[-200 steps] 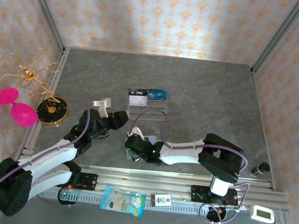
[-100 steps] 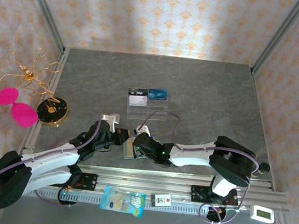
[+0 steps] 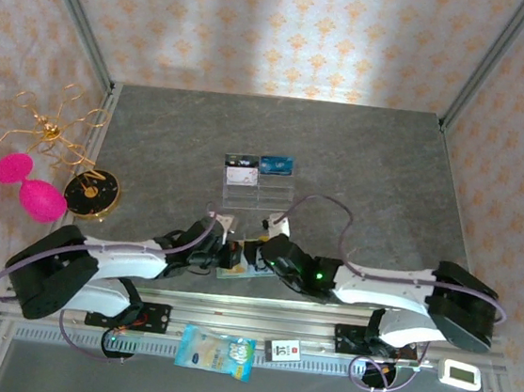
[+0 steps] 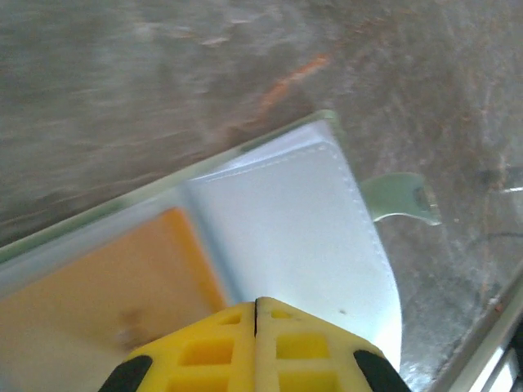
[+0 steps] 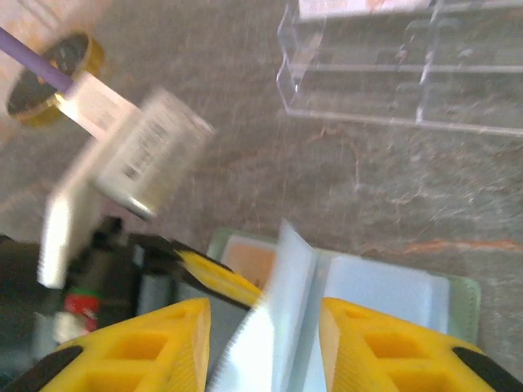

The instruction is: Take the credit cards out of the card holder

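The sage-green card holder (image 4: 327, 131) lies open near the table's front edge, also seen from above (image 3: 235, 272). Its snap tab (image 4: 402, 198) sticks out to the side. A gold credit card (image 4: 106, 286) sits in one clear pocket beside a whitish pocket (image 4: 286, 220). My left gripper (image 4: 256, 304) is shut, its tips down on the holder's inner face (image 3: 225, 257). My right gripper (image 5: 263, 309) is open over the holder (image 3: 257, 255). A clear pocket leaf (image 5: 282, 302) stands up between its fingers, apart from both. The gold credit card (image 5: 253, 257) lies just beyond.
A clear acrylic rack (image 3: 259, 192) holding a blue card (image 3: 278, 166) stands behind the holder (image 5: 409, 73). At the left edge are a black-and-gold disc (image 3: 91, 194), pink shapes (image 3: 31, 190) and a gold wire ornament (image 3: 48, 124). A packet (image 3: 216, 352) lies on the front rail.
My left gripper swung in from the left, came down onto the holder and shut. My right gripper, shut before, has opened, and it has risen higher.
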`<state>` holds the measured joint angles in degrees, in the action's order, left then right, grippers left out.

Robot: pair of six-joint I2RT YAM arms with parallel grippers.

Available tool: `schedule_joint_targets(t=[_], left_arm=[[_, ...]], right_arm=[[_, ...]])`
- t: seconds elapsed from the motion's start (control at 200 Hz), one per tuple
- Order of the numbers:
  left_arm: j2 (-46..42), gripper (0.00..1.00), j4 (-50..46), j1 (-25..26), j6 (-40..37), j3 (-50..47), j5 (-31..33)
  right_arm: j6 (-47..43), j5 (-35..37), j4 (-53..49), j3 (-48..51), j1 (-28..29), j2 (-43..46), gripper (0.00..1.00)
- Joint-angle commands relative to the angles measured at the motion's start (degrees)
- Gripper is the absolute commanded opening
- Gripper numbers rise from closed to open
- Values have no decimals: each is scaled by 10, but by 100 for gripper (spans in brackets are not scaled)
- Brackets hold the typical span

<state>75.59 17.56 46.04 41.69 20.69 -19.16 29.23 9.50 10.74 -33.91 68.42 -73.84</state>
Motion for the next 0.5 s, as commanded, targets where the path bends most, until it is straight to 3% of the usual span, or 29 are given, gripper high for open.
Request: schedule_joint_targets(t=[0.0,0.21,0.365,0.496], left_arm=[[47,1,26,20,-25,48,-19],[118,2,17,28,-39,93,-55],[8,6,3,20,-27,55,4],[-109,18,-43,-4,-6,4,42]], right_arm=[[38,46,-25,24,-5,33,39],[54,54,-45,44,-13,88,39],[51,31,-47,39,-29,96,39],[24,-65,-21,18,-56,78,35]])
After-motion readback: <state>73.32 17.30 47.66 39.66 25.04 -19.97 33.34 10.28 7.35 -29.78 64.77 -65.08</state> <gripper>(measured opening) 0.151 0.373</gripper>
